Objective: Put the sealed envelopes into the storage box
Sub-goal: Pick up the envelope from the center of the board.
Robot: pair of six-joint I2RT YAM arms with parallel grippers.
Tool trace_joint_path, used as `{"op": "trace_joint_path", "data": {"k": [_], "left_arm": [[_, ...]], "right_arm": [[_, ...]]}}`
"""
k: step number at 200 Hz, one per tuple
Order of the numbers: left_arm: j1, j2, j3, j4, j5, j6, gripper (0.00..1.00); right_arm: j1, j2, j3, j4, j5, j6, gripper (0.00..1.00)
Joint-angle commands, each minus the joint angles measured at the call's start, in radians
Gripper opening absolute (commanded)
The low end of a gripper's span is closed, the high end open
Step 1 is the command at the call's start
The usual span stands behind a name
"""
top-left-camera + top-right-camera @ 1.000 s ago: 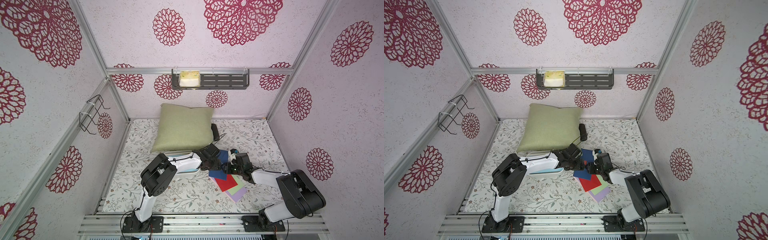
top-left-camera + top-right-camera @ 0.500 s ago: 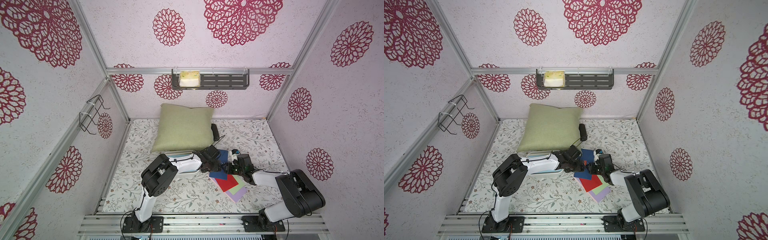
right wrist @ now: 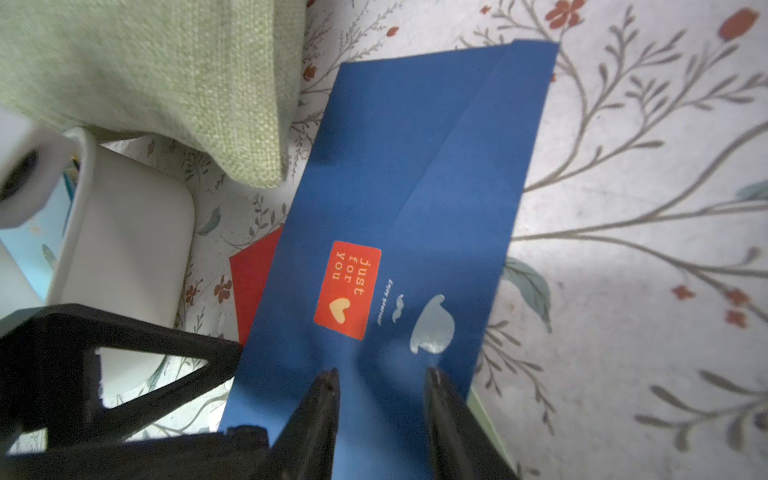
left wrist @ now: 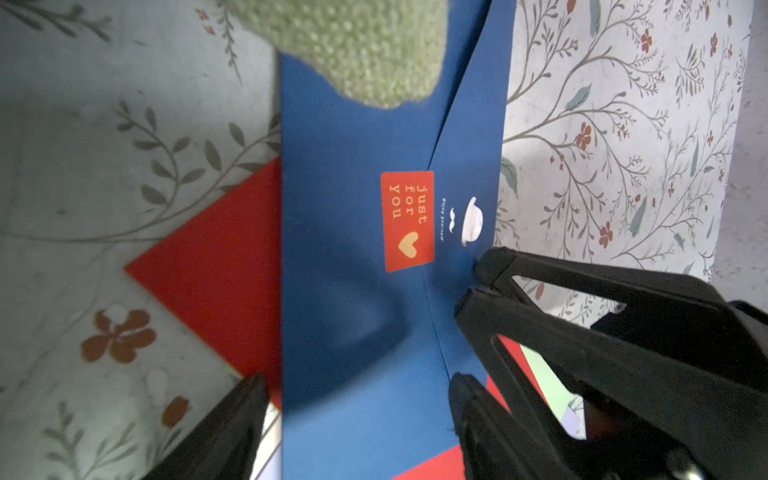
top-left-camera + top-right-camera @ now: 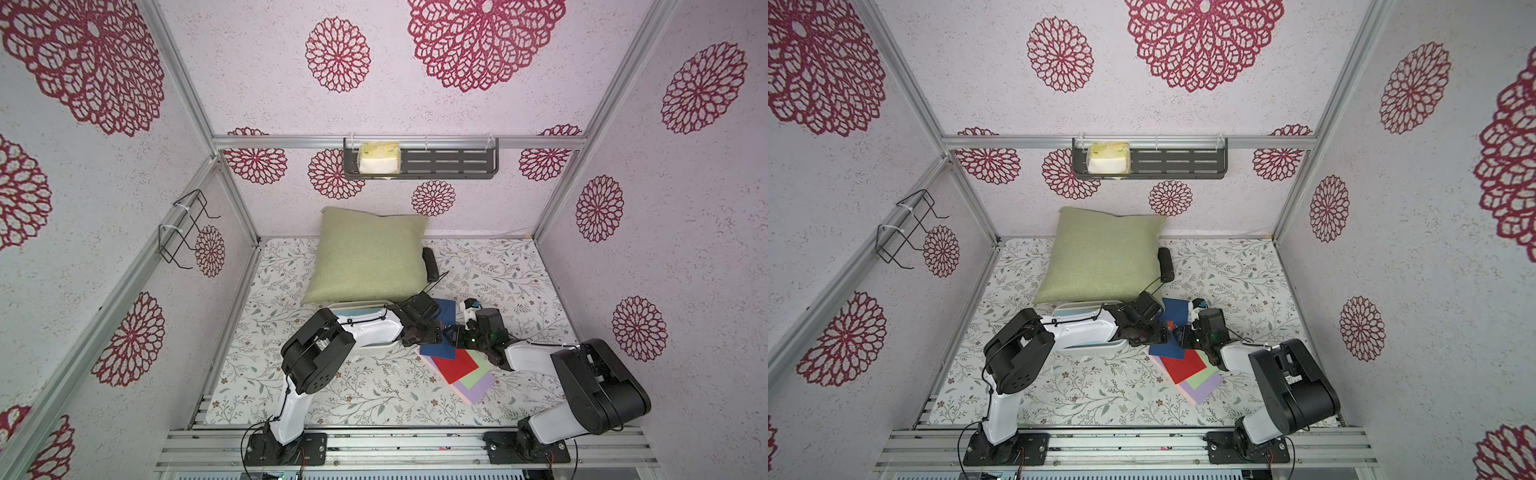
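A navy envelope [image 5: 441,351] with a red "just for you" sticker [image 4: 408,220] lies on top of a fanned pile of a red [image 5: 461,363], a green [image 5: 478,373] and a lilac envelope [image 5: 478,389]. My left gripper [image 4: 357,382] is open, one finger at each long edge of the navy envelope [image 4: 349,291]. My right gripper [image 3: 380,374] faces it from the other side, open, with its tips down on the navy envelope [image 3: 399,174]. The white storage box [image 5: 360,305] lies under my left arm and holds a light blue envelope [image 5: 358,311].
A green cushion [image 5: 370,253] leans behind the box, its corner close to the navy envelope [image 3: 257,158]. A black cylinder [image 5: 430,264] lies beside it. A dark wall shelf [image 5: 449,164] carries a yellow sponge [image 5: 379,158]. A wire rack [image 5: 183,226] hangs on the left wall.
Both arms have barely moved; the two grippers stay together at the navy envelope.
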Motion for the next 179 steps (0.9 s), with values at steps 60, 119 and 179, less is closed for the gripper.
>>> {"op": "trace_joint_path", "data": {"k": [60,119,179], "left_arm": [[-0.022,-0.047,-0.004,0.071,0.1,0.003,0.74],[-0.021,-0.059,0.018,0.116,0.131,0.012,0.74],[-0.026,-0.124,-0.029,0.227,0.109,-0.016,0.66]], "right_arm": [[-0.009,0.023,-0.029,-0.039,-0.012,0.011,0.4],[-0.012,0.025,-0.034,-0.031,-0.024,0.012,0.4],[-0.015,0.025,-0.038,-0.025,-0.031,0.017,0.4]]}}
